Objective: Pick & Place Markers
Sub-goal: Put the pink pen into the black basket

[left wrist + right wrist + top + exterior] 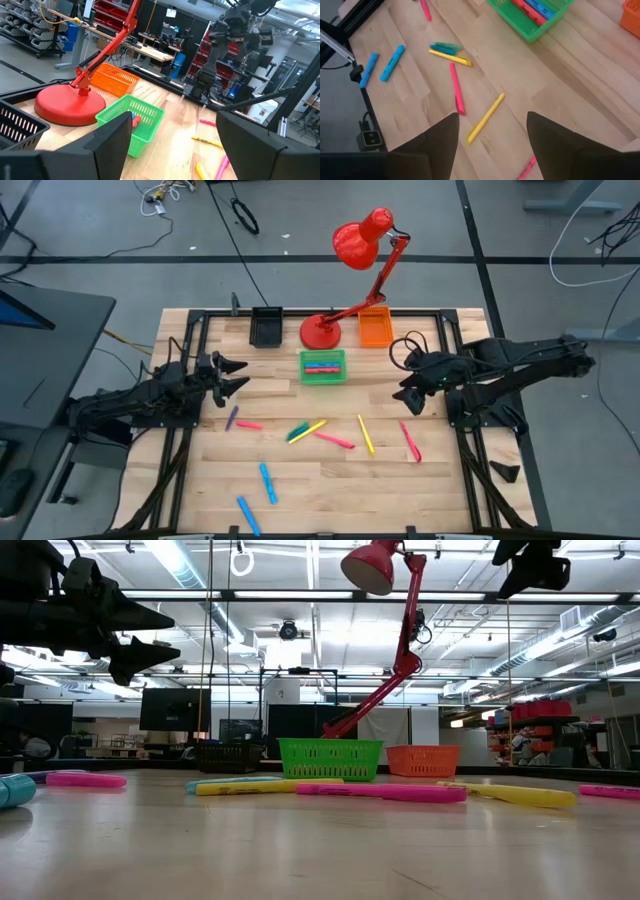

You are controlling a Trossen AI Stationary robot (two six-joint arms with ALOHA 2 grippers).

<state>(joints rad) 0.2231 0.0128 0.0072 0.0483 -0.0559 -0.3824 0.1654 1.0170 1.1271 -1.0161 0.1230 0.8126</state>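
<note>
Seemingly two markers point(322, 366) inside green bin point(323, 379)

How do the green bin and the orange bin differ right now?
The green bin holds markers, pink and blue ones; nothing shows inside the orange bin. The green bin sits in front of the lamp base, nearer the table's middle; the orange bin sits beside the base at the far edge. Both are small, mesh-walled and rectangular.
</note>
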